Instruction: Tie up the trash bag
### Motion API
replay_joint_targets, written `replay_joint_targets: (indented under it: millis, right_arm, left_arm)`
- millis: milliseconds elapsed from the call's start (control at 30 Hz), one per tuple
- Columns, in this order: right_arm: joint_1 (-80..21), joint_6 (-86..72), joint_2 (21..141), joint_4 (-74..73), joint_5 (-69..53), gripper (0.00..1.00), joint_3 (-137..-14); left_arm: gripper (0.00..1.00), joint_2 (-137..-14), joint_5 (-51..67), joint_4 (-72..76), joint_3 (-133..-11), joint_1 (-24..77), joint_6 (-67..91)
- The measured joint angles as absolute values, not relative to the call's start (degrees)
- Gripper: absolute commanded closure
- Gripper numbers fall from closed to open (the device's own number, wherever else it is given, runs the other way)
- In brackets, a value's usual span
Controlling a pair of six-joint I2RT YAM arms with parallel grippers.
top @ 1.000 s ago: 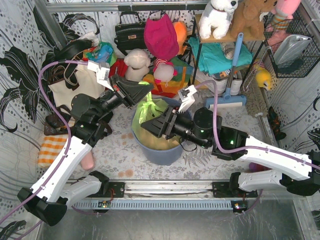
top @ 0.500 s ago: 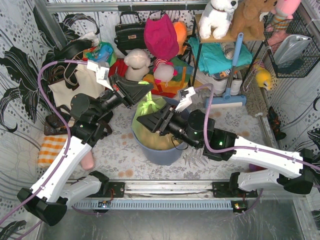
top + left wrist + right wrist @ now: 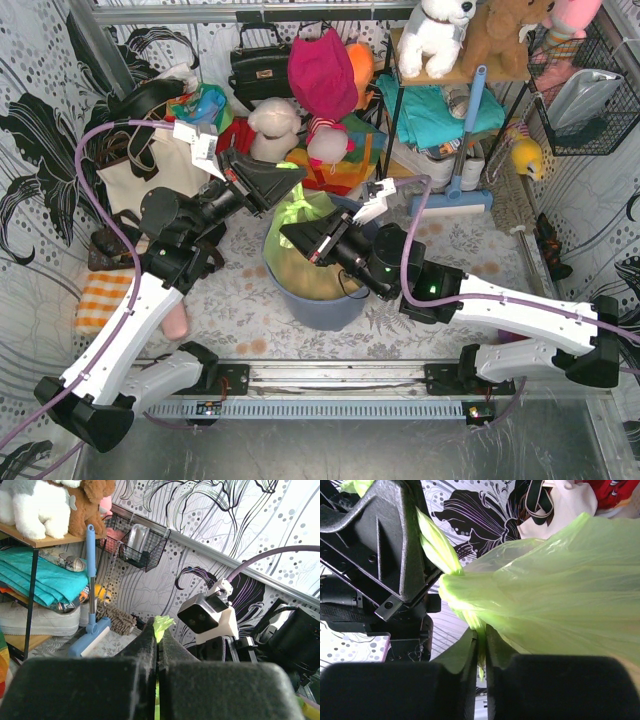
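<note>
Green trash bag [image 3: 303, 215] in blue-grey bin [image 3: 322, 306], frame centre; left gripper [image 3: 156, 630] clamped on its twisted tip, right gripper [image 3: 481, 637] pinching second strand.

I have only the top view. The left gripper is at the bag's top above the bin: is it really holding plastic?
Observer: Yes, the left gripper is shut, with a tip of the trash bag poking out of the grip.
Operator: And the right?
Observer: The right gripper is shut on a second twisted strand, apart from the left's.
Operator: Knotted?
Observer: Both strands meet at one gathered point; no knot is clear.
</note>
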State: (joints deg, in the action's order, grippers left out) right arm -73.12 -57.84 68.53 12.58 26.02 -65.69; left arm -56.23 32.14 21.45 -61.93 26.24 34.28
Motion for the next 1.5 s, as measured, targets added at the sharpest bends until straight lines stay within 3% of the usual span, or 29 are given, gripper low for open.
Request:
replay_joint_targets:
  millis: [33,333,733,1100,1133,1200,1300,1500]
  right_arm:
    - [-73.12,-57.84,68.62,12.78,26.02,1.00,-65.69]
    - [-73.12,-57.76,68.77,12.51,25.34,1.00,-65.89]
    - [-73.56,-55.22,66.78,4.38,13.96,1.00,-70.54]
    - [-75.44,-56.10,59.00,-2.83,8.12,1.00,-59.66]
    - [-75.55,-55.37,58.63,-3.18,7.99,0.97,-59.57]
    - [-75.59,-52.66,57.91,-3.36,7.86,0.76,-59.77]
    - [-75.59,-46.00,57.45,-4.43,8.43,0.57,-62.24]
    - [-75.59,-26.65,55.29,-2.50,11.57,0.43,-66.00]
  left_arm:
    - [1.00,-56.23,32.14,21.45,-61.93,26.24,34.30]
    - [1.00,-56.25,31.99,21.43,-61.93,26.24,33.93]
    - [1.00,-62.92,30.81,19.44,-65.08,26.24,29.17]
    - [1.00,-66.22,29.47,18.81,-60.16,26.24,28.34]
    - [1.00,-66.22,29.52,18.37,-60.05,26.24,28.36]
    - [1.00,-66.22,29.71,17.47,-59.96,26.24,28.36]
    - [1.00,-65.80,30.44,16.60,-59.29,26.24,28.42]
    - [1.00,-64.86,32.45,13.23,-58.24,26.24,28.47]
